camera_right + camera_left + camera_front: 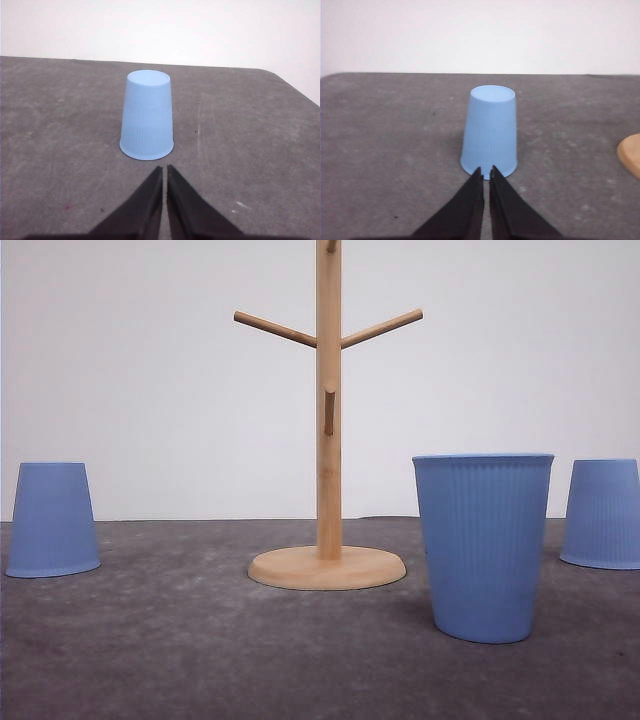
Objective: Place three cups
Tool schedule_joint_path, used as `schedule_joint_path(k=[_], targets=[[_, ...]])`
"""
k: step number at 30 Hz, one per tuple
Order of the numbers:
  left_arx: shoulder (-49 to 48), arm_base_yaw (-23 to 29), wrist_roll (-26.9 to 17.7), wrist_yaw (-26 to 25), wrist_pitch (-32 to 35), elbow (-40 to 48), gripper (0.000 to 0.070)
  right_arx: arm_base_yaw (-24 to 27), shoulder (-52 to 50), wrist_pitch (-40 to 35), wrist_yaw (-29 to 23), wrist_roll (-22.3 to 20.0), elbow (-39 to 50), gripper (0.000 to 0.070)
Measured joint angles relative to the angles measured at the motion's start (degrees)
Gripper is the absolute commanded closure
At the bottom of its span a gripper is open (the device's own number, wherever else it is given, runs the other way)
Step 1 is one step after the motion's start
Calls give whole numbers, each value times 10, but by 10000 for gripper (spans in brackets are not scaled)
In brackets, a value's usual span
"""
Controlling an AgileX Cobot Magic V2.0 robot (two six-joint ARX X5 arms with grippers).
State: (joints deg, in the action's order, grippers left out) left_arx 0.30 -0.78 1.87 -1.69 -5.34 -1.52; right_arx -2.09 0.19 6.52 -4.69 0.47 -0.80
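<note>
step: pre-grasp, no cup taken | left end effector (486, 172) closed, empty, facing inverted left cup (53, 518) | right end effector (164, 171) closed, empty, facing inverted right cup (602, 513) | upright cup (483, 545) near-right of wooden mug tree (327, 420) | next: open fingers, close around a cup

Three cups, left (53, 519), centre (483, 545) and right (603, 513): matte light blue, finely vertically ribbed, though ribbing on the left is faint. Pegged stand (328, 430): pale wood. Table (200, 650): mottled dark grey. Gripper fingers (470, 207): black.
</note>
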Motion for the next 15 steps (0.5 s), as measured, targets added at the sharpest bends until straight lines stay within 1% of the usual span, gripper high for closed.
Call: schedule_joint_path(k=[4,7,9,11,13,15], targets=[[0,0,69,0,0,0,700,0,0,-24,0,0,0,690],[0,0,142,-1,1,0,700,0,0,-39,0,17,0,690],[0,0,197,-1,10,0,700,0,0,-47,0,46,0,690],[0,0,244,-1,37,0,700,0,0,-63,2,83,0,690],[0,0,270,-1,77,0,700,0,0,-77,2,124,-2,691],[0,0,282,-1,114,-1,700,0,0,-72,1,157,-12,691]])
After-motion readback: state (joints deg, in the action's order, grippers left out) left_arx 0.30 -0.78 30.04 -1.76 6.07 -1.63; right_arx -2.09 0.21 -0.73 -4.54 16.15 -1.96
